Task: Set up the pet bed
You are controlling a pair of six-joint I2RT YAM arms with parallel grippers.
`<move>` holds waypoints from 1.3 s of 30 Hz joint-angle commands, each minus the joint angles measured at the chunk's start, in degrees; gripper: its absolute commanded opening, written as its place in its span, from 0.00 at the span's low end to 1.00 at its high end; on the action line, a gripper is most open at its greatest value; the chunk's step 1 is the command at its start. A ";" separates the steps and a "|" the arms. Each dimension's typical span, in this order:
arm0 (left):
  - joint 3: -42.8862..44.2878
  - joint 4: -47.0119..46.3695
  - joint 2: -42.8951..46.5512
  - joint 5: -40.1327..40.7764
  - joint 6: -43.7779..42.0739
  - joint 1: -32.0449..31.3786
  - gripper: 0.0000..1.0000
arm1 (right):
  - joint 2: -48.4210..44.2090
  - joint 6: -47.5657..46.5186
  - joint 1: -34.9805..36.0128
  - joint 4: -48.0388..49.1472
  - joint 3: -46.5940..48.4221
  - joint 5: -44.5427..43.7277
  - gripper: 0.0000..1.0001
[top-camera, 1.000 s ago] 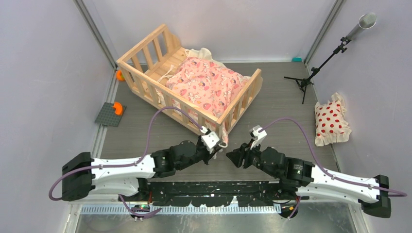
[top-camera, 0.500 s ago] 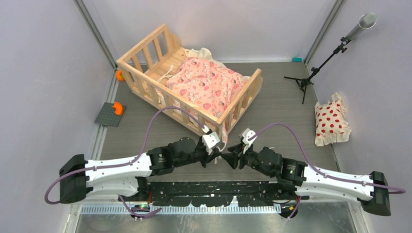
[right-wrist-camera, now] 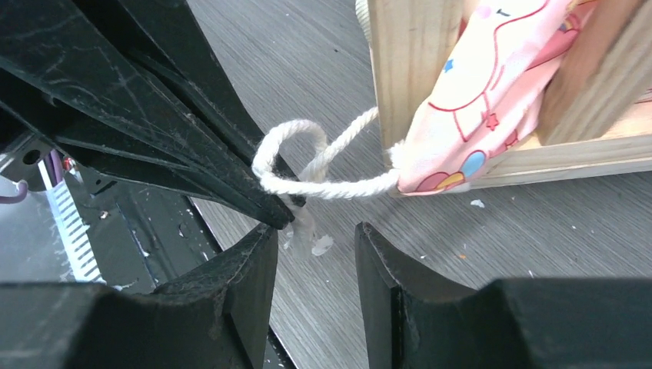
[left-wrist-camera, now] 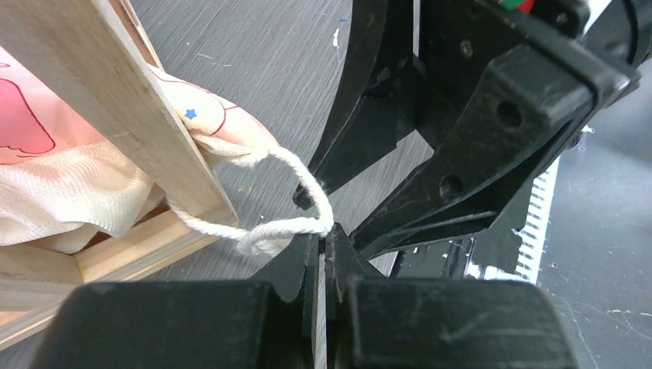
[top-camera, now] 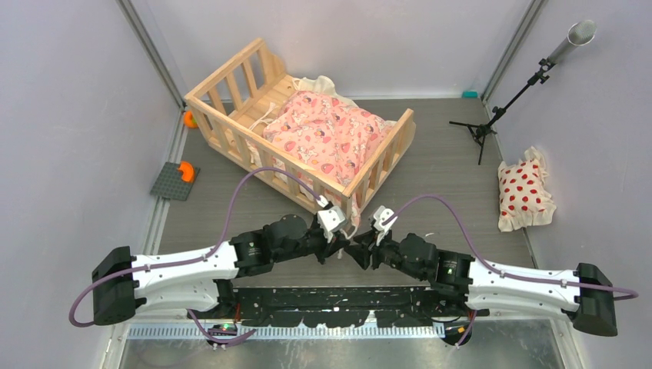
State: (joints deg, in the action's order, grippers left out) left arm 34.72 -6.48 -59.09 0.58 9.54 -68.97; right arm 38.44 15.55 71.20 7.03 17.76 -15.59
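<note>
left gripper (left-wrist-camera: pixel 323 244) pinching tie (left-wrist-camera: pixel 283 229), right gripper (right-wrist-camera: pixel 316 240) agape

Top view: bright, even, diffuse light from above. The bench (top-camera: pixel 454 165) shows no glare, the shadow under the pet bed (top-camera: pixel 227 79) is soft and short, and focus holds across the whole frame. Wrist views: the cream cord (left-wrist-camera: pixel 292 227) and the bench grain are crisp and well lit, while the left fingers (left-wrist-camera: pixel 296 265) and right fingers (right-wrist-camera: pixel 227 304), close to the lens, go soft-edged and almost featureless black at the bottom. Left wrist view: a small patch at the top right corner washes out to white.
</note>
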 commanded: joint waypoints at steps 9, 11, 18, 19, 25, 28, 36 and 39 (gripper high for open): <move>2.67 -1.42 -0.12 -3.93 1.69 0.76 0.00 | 2.49 -0.58 0.05 11.63 -1.28 -2.28 0.36; 2.64 -1.59 -0.31 -4.14 1.78 0.87 0.00 | 1.92 -0.31 0.06 11.73 -1.66 -2.95 0.29; 2.42 -2.46 -0.33 -4.51 2.78 1.30 0.00 | 0.27 1.09 0.05 11.65 -2.77 -4.57 0.01; 2.38 -2.48 -0.34 -4.48 2.91 1.29 0.05 | 0.04 1.24 0.08 11.57 -2.85 -4.73 0.01; 2.06 -2.48 0.69 -4.07 3.64 1.58 0.43 | -0.92 2.62 0.05 7.90 -1.95 -6.56 0.01; 1.94 -2.12 1.60 -3.82 3.58 1.72 0.50 | -0.61 4.09 0.07 4.52 -0.99 -8.92 0.01; 0.69 -0.23 3.37 -2.84 3.03 1.90 0.52 | -0.21 9.90 0.06 -2.58 0.84 -11.93 0.01; -1.77 -0.11 4.18 0.49 2.78 1.84 0.52 | -1.29 10.85 0.06 -3.51 0.91 -12.12 0.01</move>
State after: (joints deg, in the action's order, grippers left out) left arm 35.03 -6.52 -56.90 -2.26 13.04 -67.46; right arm 38.61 23.29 71.40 5.02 15.81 -25.12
